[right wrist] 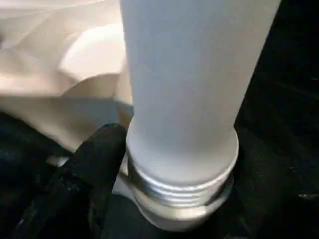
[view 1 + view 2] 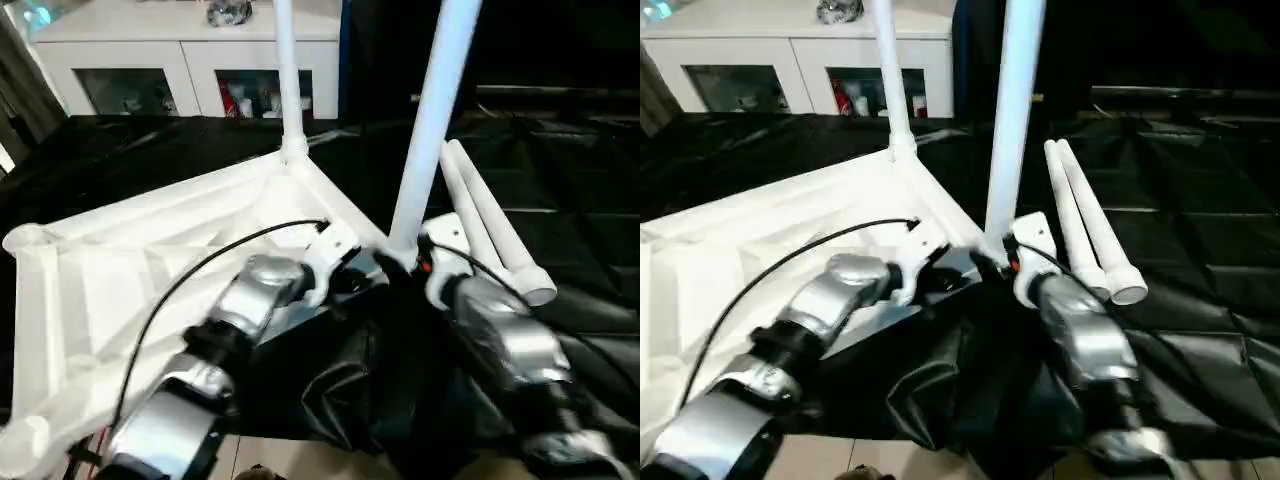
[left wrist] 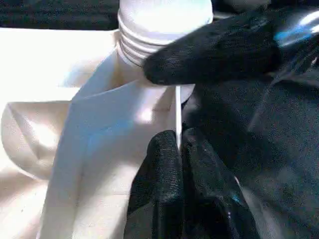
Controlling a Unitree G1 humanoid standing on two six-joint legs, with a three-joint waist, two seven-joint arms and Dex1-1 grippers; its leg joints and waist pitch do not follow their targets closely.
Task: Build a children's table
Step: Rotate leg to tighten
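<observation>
The white tabletop [image 2: 150,270] lies upside down on the black-draped work table, ribs facing up. One white leg [image 2: 285,80] stands upright in the far corner socket. A second leg [image 2: 432,120] stands in the near right corner, and the threads at its base [image 3: 159,25] still show above the socket. My left gripper [image 3: 179,144] is shut on the tabletop's thin rim just beside that corner. My right gripper [image 2: 400,262] sits around the base of this second leg [image 1: 184,89]. Two loose legs [image 2: 490,225] lie side by side on the drape to the right.
A white cabinet [image 2: 180,60] with glass doors stands behind the work table. The black drape [image 2: 570,180] bunches into folds at the front edge [image 2: 350,390] between my forearms. A strip of pale floor [image 2: 280,460] shows below that edge.
</observation>
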